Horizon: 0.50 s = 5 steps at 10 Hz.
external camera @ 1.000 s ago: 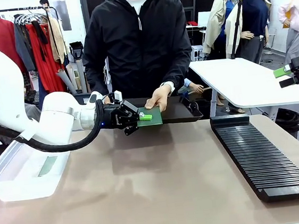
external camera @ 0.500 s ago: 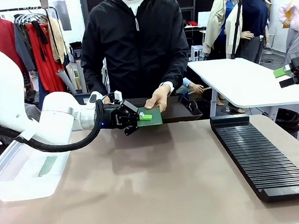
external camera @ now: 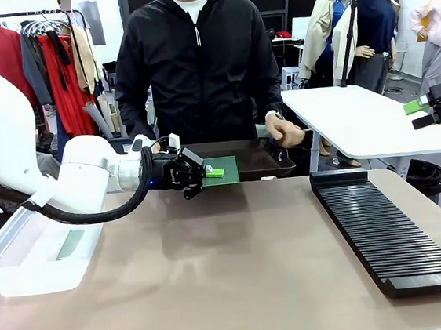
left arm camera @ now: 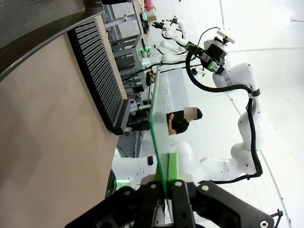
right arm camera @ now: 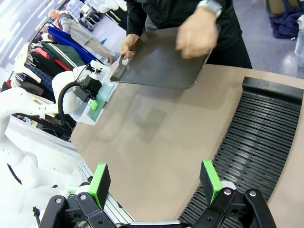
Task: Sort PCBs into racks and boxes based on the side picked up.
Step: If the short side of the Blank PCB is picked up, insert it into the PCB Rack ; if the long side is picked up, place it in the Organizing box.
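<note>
1. Our left arm reaches in low from the left, and the left gripper (external camera: 214, 172) sits level over the table's far edge, right by the dark tray (external camera: 263, 160) the person holds.
2. It's pinched on 1 PCB (external camera: 222, 169), a thin flat green square held level.
3. The right gripper (right arm camera: 155, 183) hangs with fingers apart above the rack (external camera: 385, 226).
4. The box (external camera: 25, 260) sits far left with another board inside.
</note>
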Each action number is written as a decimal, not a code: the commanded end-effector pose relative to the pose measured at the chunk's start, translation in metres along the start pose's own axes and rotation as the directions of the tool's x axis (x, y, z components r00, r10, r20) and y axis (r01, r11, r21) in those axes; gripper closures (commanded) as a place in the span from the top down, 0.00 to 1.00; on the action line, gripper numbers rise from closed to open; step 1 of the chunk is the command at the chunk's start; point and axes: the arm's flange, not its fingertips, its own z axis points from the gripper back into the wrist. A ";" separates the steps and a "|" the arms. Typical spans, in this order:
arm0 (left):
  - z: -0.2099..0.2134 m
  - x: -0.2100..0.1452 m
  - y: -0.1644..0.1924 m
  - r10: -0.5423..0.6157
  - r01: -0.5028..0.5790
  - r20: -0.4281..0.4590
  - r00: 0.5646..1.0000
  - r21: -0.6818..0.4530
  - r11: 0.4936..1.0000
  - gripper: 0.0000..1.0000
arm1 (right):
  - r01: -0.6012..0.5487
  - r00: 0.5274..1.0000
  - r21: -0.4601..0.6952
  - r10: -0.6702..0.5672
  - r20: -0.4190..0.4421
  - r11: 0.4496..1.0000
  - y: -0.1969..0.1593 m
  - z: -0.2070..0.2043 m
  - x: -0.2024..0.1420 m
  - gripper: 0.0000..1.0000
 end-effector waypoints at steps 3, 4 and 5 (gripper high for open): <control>0.000 0.000 -0.001 -0.002 0.002 -0.001 1.000 -0.002 1.000 0.00 | 0.007 1.000 0.014 -0.008 0.013 1.000 0.002 0.000 0.002 1.00; 0.000 0.000 -0.001 -0.002 0.002 -0.001 1.000 -0.002 1.000 0.00 | 0.007 1.000 0.014 -0.008 0.013 1.000 0.002 0.000 0.002 1.00; 0.000 0.000 -0.001 -0.002 0.002 -0.001 1.000 -0.002 1.000 0.00 | 0.007 1.000 0.014 -0.008 0.013 1.000 0.002 0.000 0.002 1.00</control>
